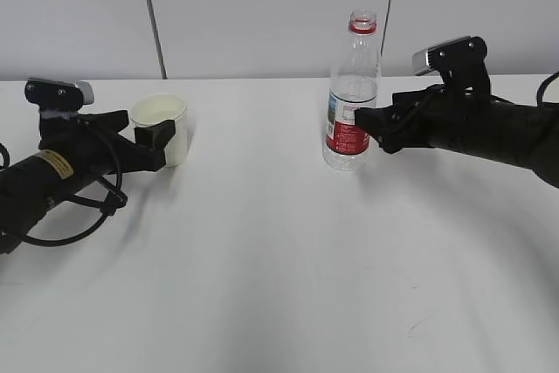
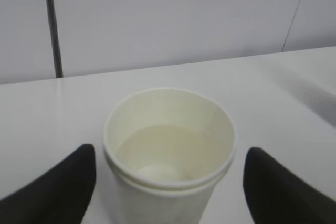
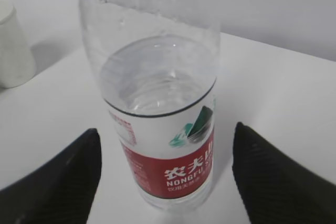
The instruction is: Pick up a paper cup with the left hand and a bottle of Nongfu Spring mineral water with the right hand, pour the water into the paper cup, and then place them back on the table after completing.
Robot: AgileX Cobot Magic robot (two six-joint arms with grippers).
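A white paper cup [image 1: 161,127] stands upright on the white table [image 1: 262,251] at the left; in the left wrist view the cup [image 2: 168,156] holds some clear liquid. My left gripper [image 1: 162,139], on the arm with the yellow label, is open, with a finger on each side of the cup and gaps showing. A clear Nongfu Spring bottle [image 1: 353,93] with a red label and no cap stands upright right of centre, partly filled with water [image 3: 157,77]. My right gripper [image 1: 371,128] is open around the bottle [image 3: 160,129], with its fingers apart from it.
A grey panelled wall [image 1: 279,6] runs behind the table's far edge. The paper cup also shows at the left edge of the right wrist view [image 3: 13,45]. Loose black cables [image 1: 79,211] hang by the left arm.
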